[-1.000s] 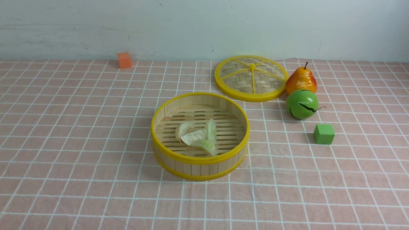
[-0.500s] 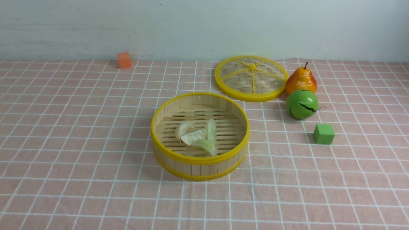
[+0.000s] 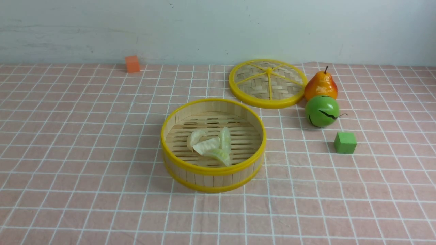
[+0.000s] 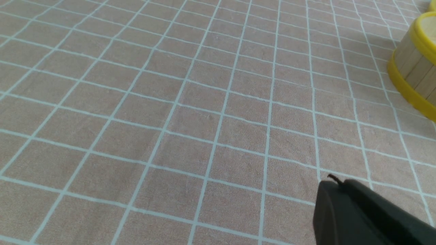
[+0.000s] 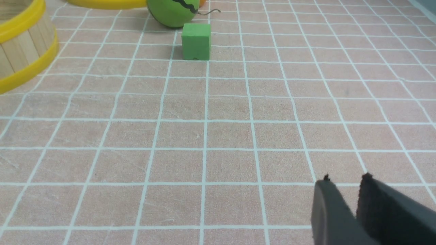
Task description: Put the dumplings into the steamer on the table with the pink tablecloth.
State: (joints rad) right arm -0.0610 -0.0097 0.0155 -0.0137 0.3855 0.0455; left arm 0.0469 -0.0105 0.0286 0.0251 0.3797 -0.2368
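1. Four dumplings (image 3: 211, 145) lie clustered inside the steamer (image 3: 213, 170) at the middle of the worktop (image 3: 68, 153).
2. The left gripper (image 4: 335, 183) hangs over bare pink tablecloth (image 4: 170, 102), jaws together and empty.
3. The right gripper (image 5: 345, 182) has its jaws slightly apart, holding nothing, well short of the green cube (image 5: 196, 41).
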